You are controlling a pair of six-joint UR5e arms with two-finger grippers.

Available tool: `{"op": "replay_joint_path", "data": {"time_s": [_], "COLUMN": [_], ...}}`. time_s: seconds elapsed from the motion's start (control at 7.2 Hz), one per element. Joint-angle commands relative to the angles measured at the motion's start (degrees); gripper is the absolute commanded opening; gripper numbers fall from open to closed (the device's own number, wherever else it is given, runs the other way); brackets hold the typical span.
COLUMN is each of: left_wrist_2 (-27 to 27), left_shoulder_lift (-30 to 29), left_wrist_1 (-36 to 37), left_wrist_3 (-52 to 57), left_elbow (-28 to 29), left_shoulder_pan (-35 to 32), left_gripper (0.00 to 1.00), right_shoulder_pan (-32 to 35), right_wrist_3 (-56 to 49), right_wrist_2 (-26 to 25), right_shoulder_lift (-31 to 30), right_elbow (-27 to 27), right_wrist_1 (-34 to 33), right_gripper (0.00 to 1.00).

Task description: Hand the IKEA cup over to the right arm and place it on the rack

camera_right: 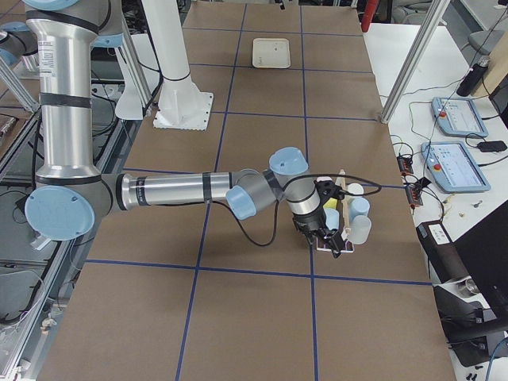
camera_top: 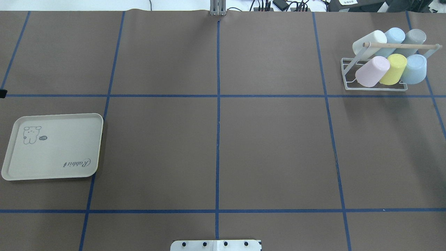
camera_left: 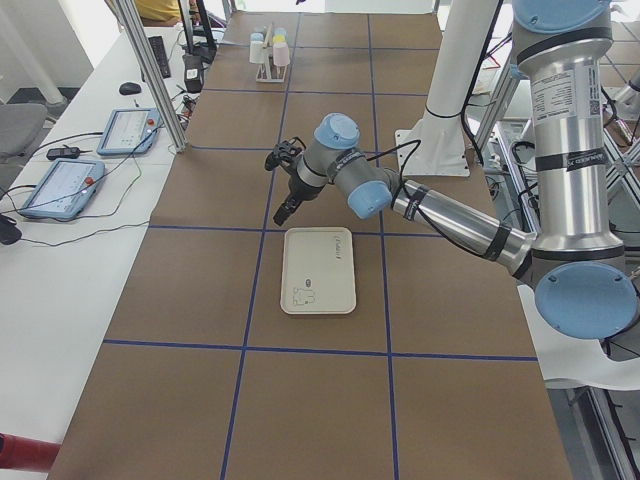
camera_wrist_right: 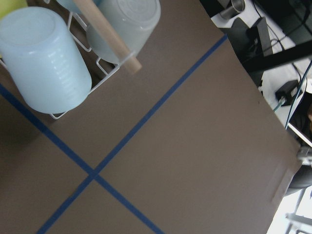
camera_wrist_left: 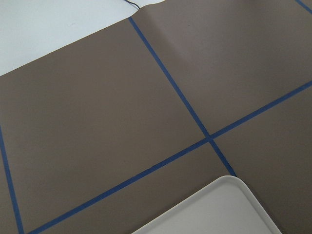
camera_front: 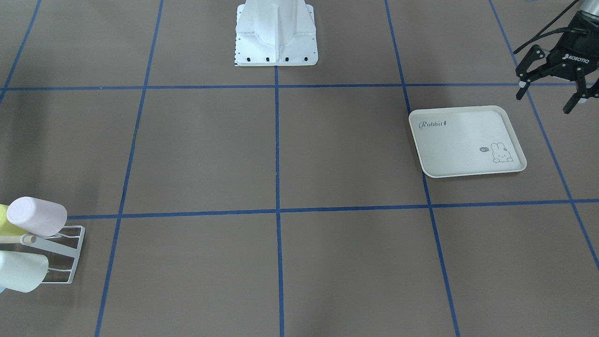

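Observation:
The white wire rack (camera_top: 348, 75) with its wooden dowel (camera_top: 400, 45) stands at the far right and holds several pastel cups, among them a pink one (camera_top: 372, 71), a yellow one (camera_top: 393, 68) and a pale blue one (camera_top: 414, 69). In the front-facing view the rack (camera_front: 70, 252) is at the lower left. My left gripper (camera_front: 545, 102) is open and holds nothing, hovering beyond the cream tray's far side. My right gripper (camera_right: 337, 242) hangs over the rack's near end; it is open. The right wrist view shows a pale blue cup (camera_wrist_right: 46, 58) and the dowel (camera_wrist_right: 105, 34), but no fingers.
The cream rabbit-printed tray (camera_top: 52, 146) lies at the left of the table; its corner shows in the left wrist view (camera_wrist_left: 219, 209). The white robot base (camera_front: 276, 37) stands at the middle of the robot's edge. Blue tape lines grid the brown table.

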Motion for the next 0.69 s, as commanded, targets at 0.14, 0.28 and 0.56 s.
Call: {"op": "replay_joint_path", "data": {"time_s": [0.14, 0.28, 0.56], "left_wrist_2": [-1.4, -1.5, -1.5], "left_shoulder_lift": [0.9, 0.3, 0.1], "left_wrist_1": [14.3, 21.3, 25.8], "left_wrist_3": [5.4, 11.9, 24.2], "left_elbow": [1.3, 1.7, 5.9], "left_shoulder_pan": [-6.0, -10.3, -18.5], "left_gripper": [1.0, 1.0, 1.0], "right_shoulder_pan": [10.2, 11.7, 11.6], "right_wrist_3": [17.0, 16.7, 16.3], "right_wrist_2": [22.4, 22.5, 16.5], "right_shoulder_lift": [-3.4, -1.8, -2.5], "right_elbow": [-3.1, -0.4, -0.2], "right_wrist_1": [-15.5, -27.8, -32.9], "right_gripper": [1.0, 1.0, 1.0]}}
